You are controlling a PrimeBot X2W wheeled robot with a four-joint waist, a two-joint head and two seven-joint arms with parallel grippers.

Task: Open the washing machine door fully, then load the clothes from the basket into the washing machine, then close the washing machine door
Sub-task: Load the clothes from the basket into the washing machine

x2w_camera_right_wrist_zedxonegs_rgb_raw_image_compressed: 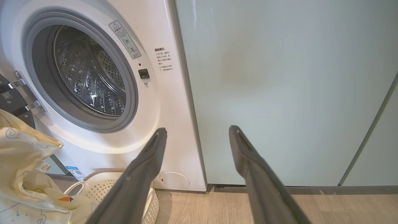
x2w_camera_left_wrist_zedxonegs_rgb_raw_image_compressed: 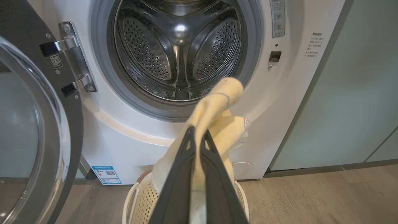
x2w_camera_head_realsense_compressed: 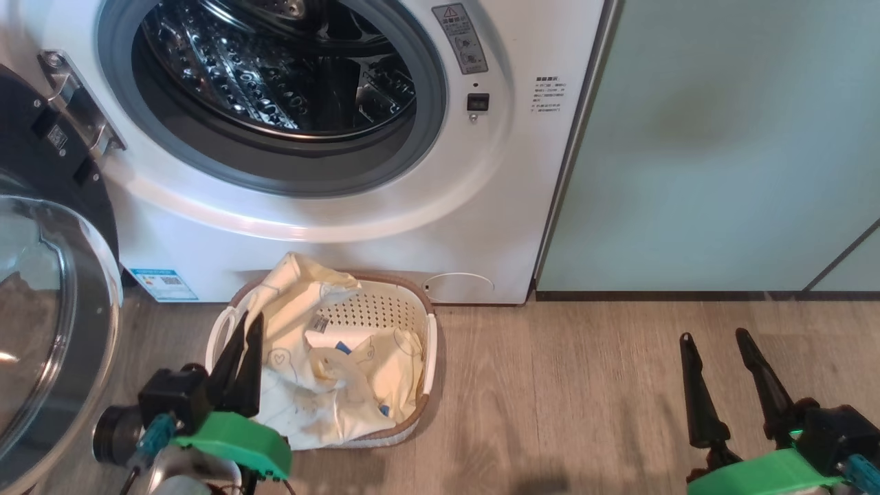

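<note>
- Below the drum mouth, the basket stands against the washing machine, with the clothes heaped inside.
- Over it, the left gripper pinches a yellow piece, fingers pressed together; the right gripper hangs spread and empty.
- Leftward, the washing machine door stands wide open.
- Best to lift until the trailing cloth clears the grey ring, then release deep inside.

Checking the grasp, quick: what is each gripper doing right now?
Left gripper: shut on the clothes, a pale yellow piece.
Right gripper: open, holding nothing.
</note>
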